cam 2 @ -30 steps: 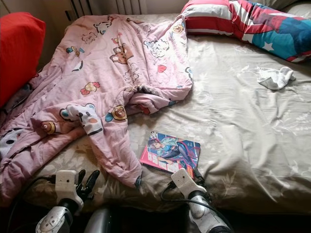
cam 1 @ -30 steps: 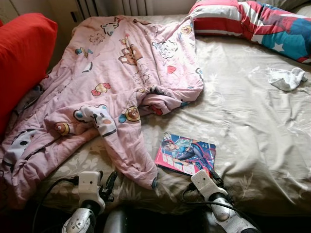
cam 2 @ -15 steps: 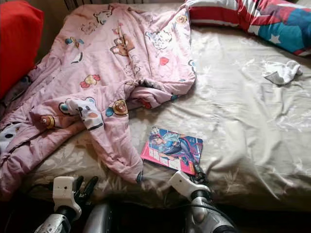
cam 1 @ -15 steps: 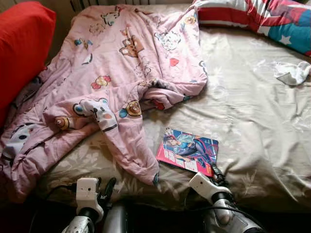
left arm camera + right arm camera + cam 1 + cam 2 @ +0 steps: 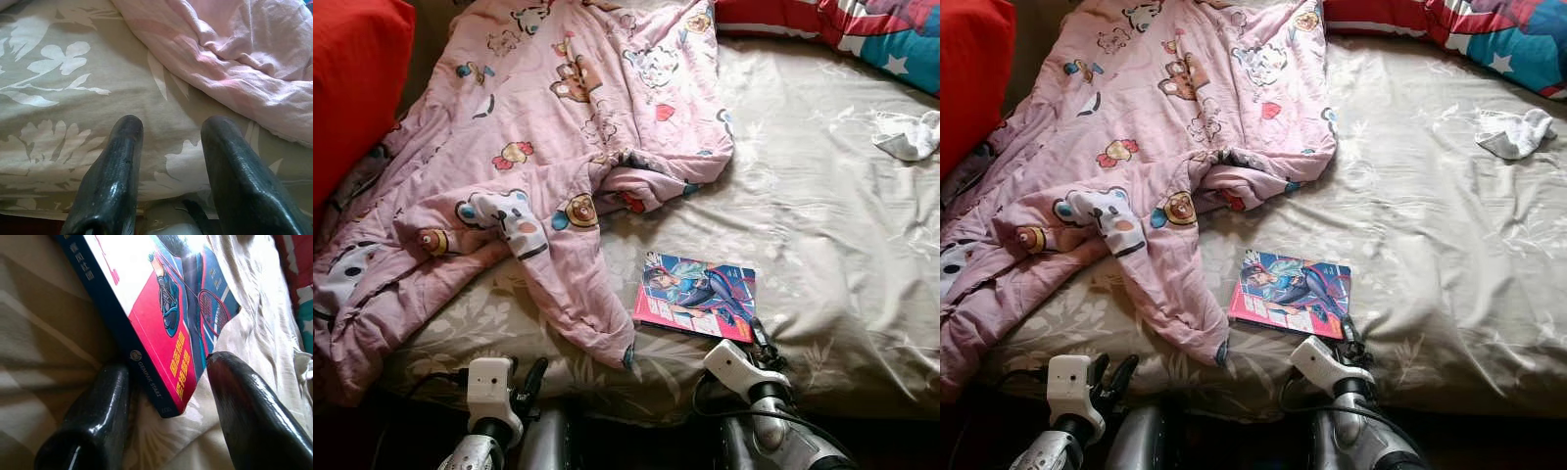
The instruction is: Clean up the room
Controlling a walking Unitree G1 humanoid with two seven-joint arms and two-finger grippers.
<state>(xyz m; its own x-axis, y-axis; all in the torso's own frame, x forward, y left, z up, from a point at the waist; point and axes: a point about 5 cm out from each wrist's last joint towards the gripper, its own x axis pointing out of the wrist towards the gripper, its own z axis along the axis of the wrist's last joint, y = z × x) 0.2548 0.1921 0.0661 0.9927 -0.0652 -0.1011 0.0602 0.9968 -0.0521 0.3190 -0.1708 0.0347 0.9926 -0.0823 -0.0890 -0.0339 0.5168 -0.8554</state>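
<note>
Since the earlier frames the camera has been tipped down and forward, so the whole bed has slid up the picture, while the right gripper has been brought closer to the near right corner of the book.

In the right wrist view that corner is seen lying between the two black fingers, which are spread wide and not closed on it; one finger sits at the spine edge and the other beyond the cover's corner, over the sheet. Whether either finger touches the book cannot be told. Nothing is held.

The book lies flat on the beige floral bedsheet, near the front edge of the bed, just right of the trailing end of the pink cartoon quilt and apart from it. Its long axis runs left to right, tilted slightly, with the right end nearer the robot. It lies just far and left of the right gripper, so the right arm is clearly the nearer one.

The left gripper is held low at the bed's near edge, well left of the book, its fingers open and empty over the sheet beside the quilt's fold.

A white sock is seen far right, well apart, below the striped pillow.
</note>
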